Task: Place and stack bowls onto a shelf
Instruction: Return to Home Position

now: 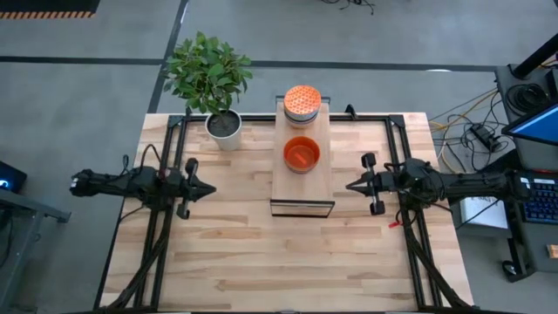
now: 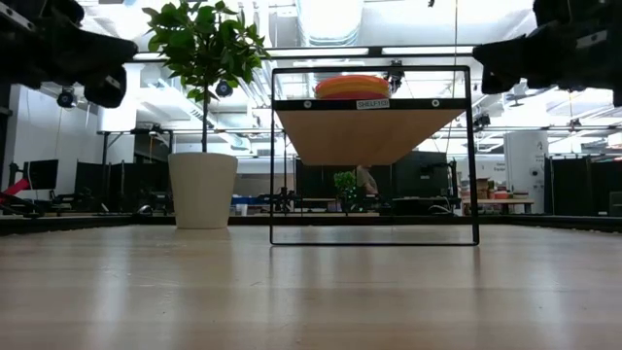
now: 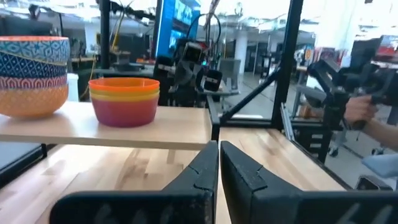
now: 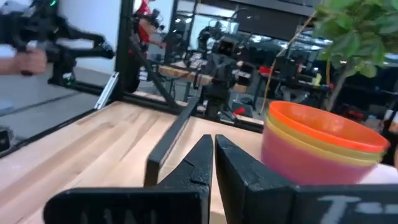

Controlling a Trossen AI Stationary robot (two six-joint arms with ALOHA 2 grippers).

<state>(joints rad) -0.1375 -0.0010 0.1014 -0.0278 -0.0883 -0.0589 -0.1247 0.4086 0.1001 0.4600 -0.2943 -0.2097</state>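
The shelf (image 1: 302,185) of pale planks on a thin dark frame stands mid-table. Two stacks of bowls rest on its top: a plain orange-topped stack (image 1: 302,154) near the middle, also seen in the left wrist view (image 3: 123,99) and right wrist view (image 4: 317,152), and a patterned stack (image 1: 302,103) at the far end, also in the left wrist view (image 3: 32,74). My left gripper (image 1: 209,187) hovers left of the shelf, shut and empty. My right gripper (image 1: 350,186) hovers right of it, shut and empty.
A white pot with a green plant (image 1: 223,126) stands on the table's far left part, beside the shelf. A dark metal frame (image 1: 397,157) runs around the table edges. Bare wooden tabletop (image 1: 279,262) lies toward the near edge.
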